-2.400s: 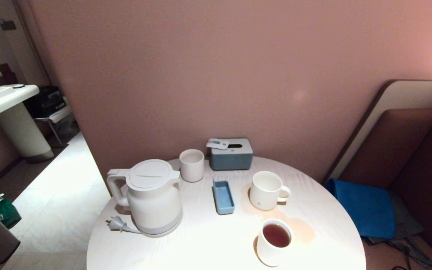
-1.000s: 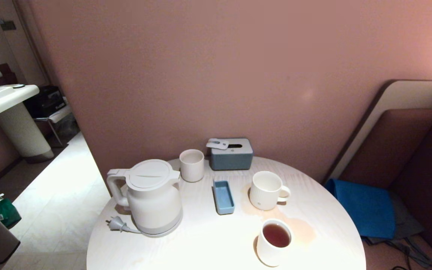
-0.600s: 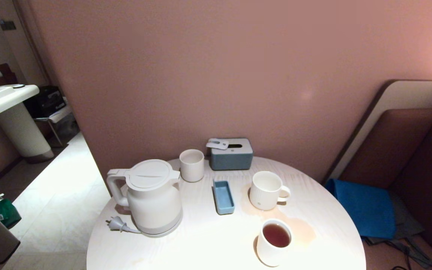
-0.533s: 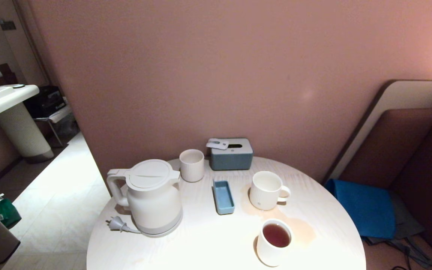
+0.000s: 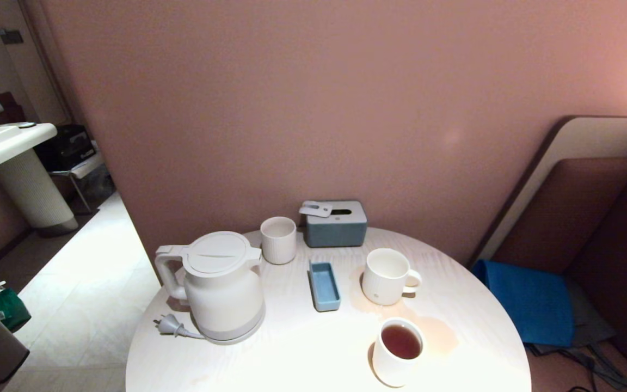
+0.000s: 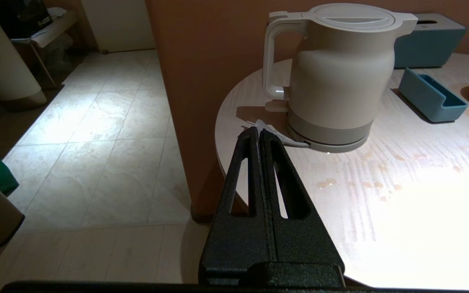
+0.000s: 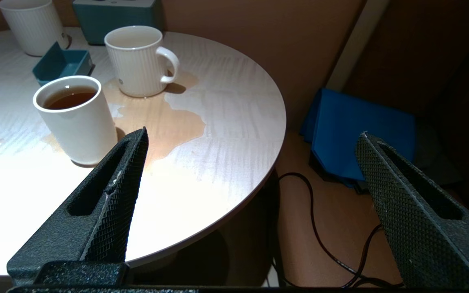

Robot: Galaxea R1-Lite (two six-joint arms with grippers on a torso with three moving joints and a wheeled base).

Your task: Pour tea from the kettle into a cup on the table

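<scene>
Two grippers wait short of the table [image 5: 302, 359]: my left gripper [image 6: 259, 134] is pinched closed, the kettle [image 6: 336, 73] just ahead. My right gripper [image 7: 250, 142] gapes empty, the ribbed cup [image 7: 139, 61] beyond it, probably parked clear before reaching.

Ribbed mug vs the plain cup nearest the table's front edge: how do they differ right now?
The ribbed mug has vertical ribs and an ear handle; the plain cup is smooth-walled with no handle in view. The plain cup holds reddish-brown tea; the mug shows none, though its depth is hard to see. The mug looks wider, the cup narrower. Shared: both are white, upright, and stand at the spilled tea puddle on the table.
</scene>
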